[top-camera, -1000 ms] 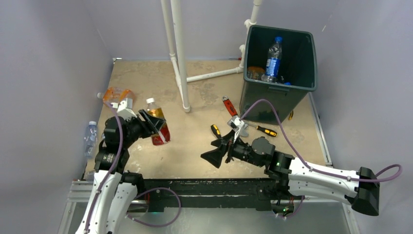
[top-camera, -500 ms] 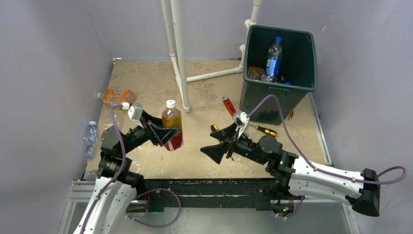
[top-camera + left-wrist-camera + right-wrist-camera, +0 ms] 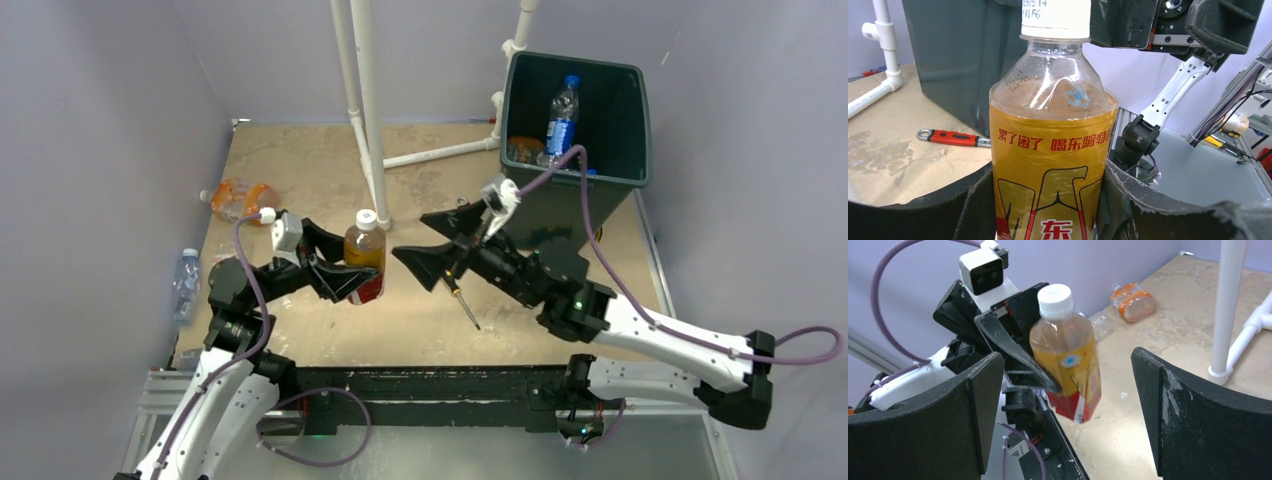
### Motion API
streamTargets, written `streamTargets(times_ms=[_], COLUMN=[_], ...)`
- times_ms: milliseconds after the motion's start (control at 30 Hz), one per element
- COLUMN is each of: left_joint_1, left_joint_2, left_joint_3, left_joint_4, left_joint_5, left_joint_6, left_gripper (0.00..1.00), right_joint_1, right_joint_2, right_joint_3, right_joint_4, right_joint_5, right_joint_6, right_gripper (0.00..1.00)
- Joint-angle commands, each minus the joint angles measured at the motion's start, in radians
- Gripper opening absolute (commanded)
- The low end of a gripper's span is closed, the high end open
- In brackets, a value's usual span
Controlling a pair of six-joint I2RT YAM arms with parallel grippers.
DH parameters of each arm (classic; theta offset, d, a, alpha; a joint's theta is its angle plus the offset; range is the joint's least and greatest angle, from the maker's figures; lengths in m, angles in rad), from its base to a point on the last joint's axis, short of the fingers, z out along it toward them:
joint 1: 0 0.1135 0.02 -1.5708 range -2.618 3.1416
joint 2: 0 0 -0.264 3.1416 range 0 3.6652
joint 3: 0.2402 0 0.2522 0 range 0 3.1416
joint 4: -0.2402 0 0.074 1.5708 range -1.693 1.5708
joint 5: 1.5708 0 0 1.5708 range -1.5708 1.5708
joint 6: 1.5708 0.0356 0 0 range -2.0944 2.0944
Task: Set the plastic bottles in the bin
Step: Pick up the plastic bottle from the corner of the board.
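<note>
Over our tan bench (image 3: 300,170), between lilac walls (image 3: 100,120), our left jaws pinch an orange-labelled bottle (image 3: 365,255) toward the near edge; our right jaws stand spread beside it.

Orange-label bottle (image 3: 364,258) upright mid-table, orange bottle (image 3: 237,197) lying far left, blue-label bottle (image 3: 561,120) leaning inside green bin (image 3: 615,110).

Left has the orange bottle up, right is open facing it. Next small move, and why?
Probably ease the right gripper forward until its open jaws bracket the bottle, ready to close. The left gripper holds it upright off the table, the right jaws stand wide and short of it, and the bin sits on the right arm's side, so a handover looks likely.
</note>
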Motion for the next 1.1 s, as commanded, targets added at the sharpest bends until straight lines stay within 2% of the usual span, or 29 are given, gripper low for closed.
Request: streamTargets(times_ms=[0,167,367,433,533,633,833,933,1067], left_joint_1=[-0.026,-0.028,-0.028,-0.028,-0.028,-0.028,-0.028,-0.028,-0.028], left_joint_2=[0.024,0.016,0.009,0.008,0.004,0.013,0.115,0.163,0.196], left_joint_3=[0.1,0.157,0.168,0.17,0.188,0.191,0.179,0.139,0.102], left_joint_4=[-0.024,-0.139,-0.144,-0.133,-0.123,-0.012,0.317,0.535,0.709], left_joint_5=[0.021,0.011,0.012,0.009,-0.032,-0.085,-0.14,-0.143,-0.14], left_joint_6=[0.121,0.194,0.19,0.184,0.171,0.092,-0.202,-0.364,-0.5], left_gripper=[0.36,0.36,0.36,0.36,0.35,0.35,0.36,0.36,0.37], right_joint_1=[-0.002,-0.003,-0.013,-0.015,-0.016,-0.017,-0.017,-0.015,-0.016], right_joint_2=[0.148,0.267,0.301,0.306,0.266,0.167,0.038,0.041,0.065], right_joint_3=[0.156,0.248,0.265,0.266,0.209,0.079,-0.118,-0.119,-0.089], right_joint_4=[0.017,0.006,0.042,0.045,0.098,0.21,0.336,0.282,0.266], right_joint_5=[-0.015,-0.039,-0.097,-0.11,-0.13,-0.151,-0.232,-0.235,-0.206], right_joint_6=[-0.035,-0.014,0.022,0.031,0.038,0.031,-0.022,-0.04,-0.037], right_gripper=[0.97,0.92,0.86,0.88,0.96,0.99,0.99,0.99,0.99])
